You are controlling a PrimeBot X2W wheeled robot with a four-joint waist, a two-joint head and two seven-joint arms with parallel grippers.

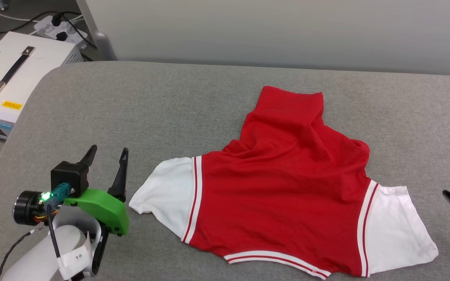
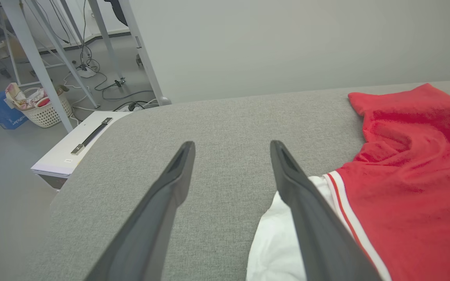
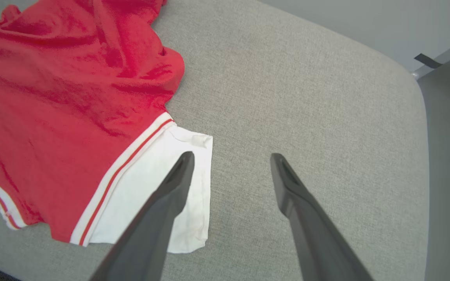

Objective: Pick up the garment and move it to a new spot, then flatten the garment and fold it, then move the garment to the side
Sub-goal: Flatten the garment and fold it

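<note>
The garment (image 1: pixel 283 187) lies on the grey padded table (image 1: pixel 170 101), right of the middle in the head view. Its red body is bunched and wrinkled toward the far end. Its two white sleeves are spread out to either side, and the striped trim runs along the near edge.

The left gripper (image 1: pixel 108 150) sits just beside the left sleeve with its two dark fingers spread wide and nothing between them. In the left wrist view one finger (image 2: pixel 307 203) crosses in front of that sleeve's white cloth (whether it actually touches the fabric cannot be told), while the other is over bare grey surface.

The right gripper (image 3: pixel 231 156) is likewise wide apart and empty. In its own wrist view one finger (image 3: pixel 162 203) overlaps the outer edge of the right sleeve and the other points over bare table near the rounded corner; contact with the cloth cannot be judged here either.

A white box with a black handle (image 1: pixel 14 74) stands off the table's far left corner.
</note>
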